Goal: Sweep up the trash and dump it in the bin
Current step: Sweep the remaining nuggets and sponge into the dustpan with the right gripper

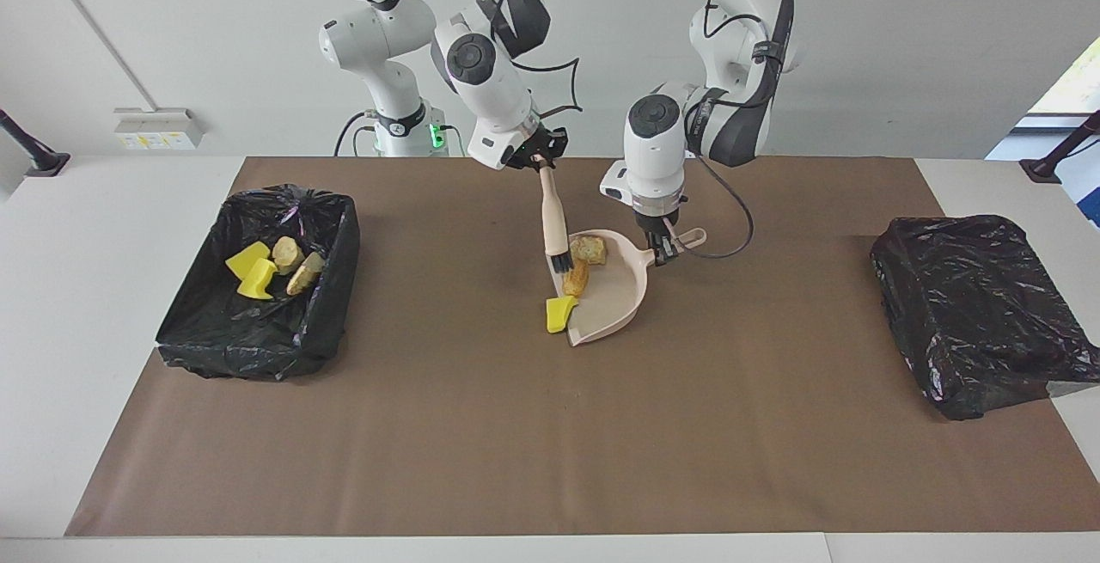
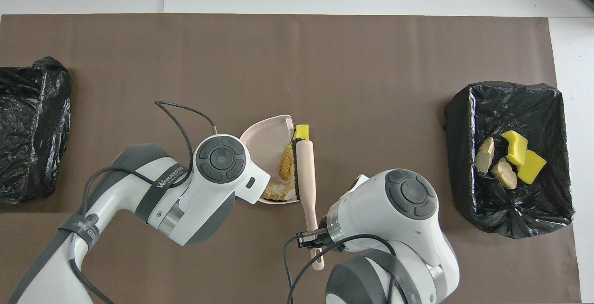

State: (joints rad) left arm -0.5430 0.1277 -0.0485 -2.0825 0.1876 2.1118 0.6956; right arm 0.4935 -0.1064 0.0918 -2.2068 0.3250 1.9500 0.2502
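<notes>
The pink dustpan [image 1: 614, 296] [image 2: 267, 137] lies at mid-table, its mouth toward the right arm's end. My left gripper [image 1: 662, 249] is shut on its handle. My right gripper [image 1: 543, 161] [image 2: 312, 239] is shut on the beige brush [image 1: 554, 219] [image 2: 306, 169], whose black bristles [image 1: 560, 260] stand at the pan's mouth. Two orange-tan lumps [image 1: 589, 249] [image 1: 576, 277] lie inside the pan, also seen in the overhead view [image 2: 278, 191] [image 2: 287, 162]. A yellow sponge piece [image 1: 560, 314] [image 2: 301, 132] lies at the pan's lip, farther from the robots than the bristles.
A black-bag-lined bin [image 1: 241, 348] [image 2: 510, 90] at the right arm's end holds several scraps, yellow sponge pieces [image 1: 256, 275] [image 2: 519, 155] and tan lumps. A second black-bag-covered box [image 1: 980, 314] [image 2: 28, 132] sits at the left arm's end. Brown paper covers the table.
</notes>
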